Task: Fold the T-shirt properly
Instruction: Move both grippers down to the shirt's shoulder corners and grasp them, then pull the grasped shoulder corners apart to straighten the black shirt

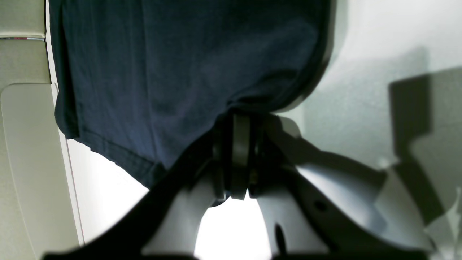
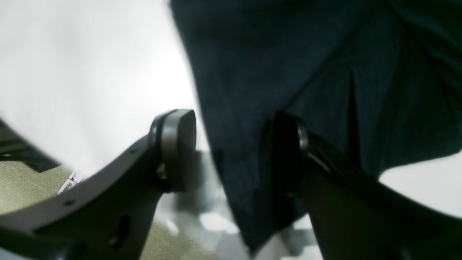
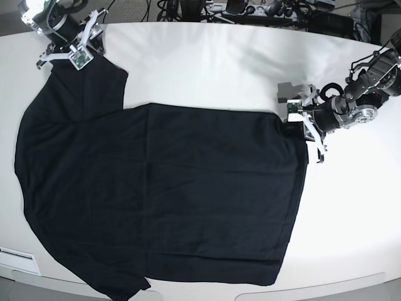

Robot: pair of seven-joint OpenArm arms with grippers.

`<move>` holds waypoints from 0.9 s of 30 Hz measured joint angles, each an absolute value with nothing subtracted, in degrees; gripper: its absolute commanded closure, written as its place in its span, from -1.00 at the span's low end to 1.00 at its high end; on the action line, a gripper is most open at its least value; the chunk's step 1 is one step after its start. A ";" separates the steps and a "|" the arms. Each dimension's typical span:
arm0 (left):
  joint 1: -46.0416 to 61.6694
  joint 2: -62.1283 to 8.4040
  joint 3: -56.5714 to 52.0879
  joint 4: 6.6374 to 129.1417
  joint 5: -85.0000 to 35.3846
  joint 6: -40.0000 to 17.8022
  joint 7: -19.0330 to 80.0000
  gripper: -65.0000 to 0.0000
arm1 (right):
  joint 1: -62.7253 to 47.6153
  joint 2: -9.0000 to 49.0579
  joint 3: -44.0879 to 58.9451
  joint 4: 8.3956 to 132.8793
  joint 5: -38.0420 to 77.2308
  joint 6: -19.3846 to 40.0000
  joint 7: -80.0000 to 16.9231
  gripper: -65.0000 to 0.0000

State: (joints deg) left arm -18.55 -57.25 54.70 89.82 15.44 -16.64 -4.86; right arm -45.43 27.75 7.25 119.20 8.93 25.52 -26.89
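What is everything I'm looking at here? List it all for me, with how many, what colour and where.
Black short-sleeved fabric T-shirt: one, black, spread flat across most of the table.
White table: one, white, under everything.
Dark cables and equipment: several, black, along the table's far edge.
Left gripper: one, grey and black, at the shirt's far hem corner, fingers closed on the cloth.
Right gripper: one, grey and black, at the shirt's far sleeve, fingers apart with the cloth edge between them.
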 measured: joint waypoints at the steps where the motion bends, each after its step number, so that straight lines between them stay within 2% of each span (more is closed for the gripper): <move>1: -18.55 -57.28 54.70 89.84 15.44 -16.67 -4.73 1.00 | -44.51 27.75 7.27 118.30 8.88 26.44 -26.92 -0.11; 6: -18.55 -57.32 54.70 89.82 15.42 -16.64 -4.69 1.00 | -42.00 27.75 7.25 113.12 10.46 28.56 -24.40 -0.10; 7: -18.55 -57.32 54.70 89.82 15.44 -16.62 -4.69 1.00 | -41.47 27.75 7.25 112.31 10.59 28.51 -24.01 0.01; 11: -18.55 -57.32 54.70 89.82 15.42 -16.62 -4.71 1.00 | -40.16 27.77 7.25 111.24 9.89 25.69 -24.64 1.00; 14: -18.55 -57.36 54.70 89.82 13.21 -16.51 -4.45 1.00 | -40.47 27.77 7.25 113.58 8.67 23.07 -27.07 1.00; 17: -18.06 -58.81 54.74 90.59 8.51 -15.59 -3.75 1.00 | -41.28 27.73 7.16 118.06 8.56 23.55 -31.59 1.00; 22: -15.68 -65.39 55.07 97.71 6.85 -13.80 -2.96 1.00 | -44.71 29.17 8.27 126.67 8.40 23.57 -35.59 1.00; 27: -12.29 -72.10 55.05 106.72 6.59 -13.45 -0.93 1.00 | -51.22 30.09 14.85 133.14 8.54 23.11 -37.15 1.00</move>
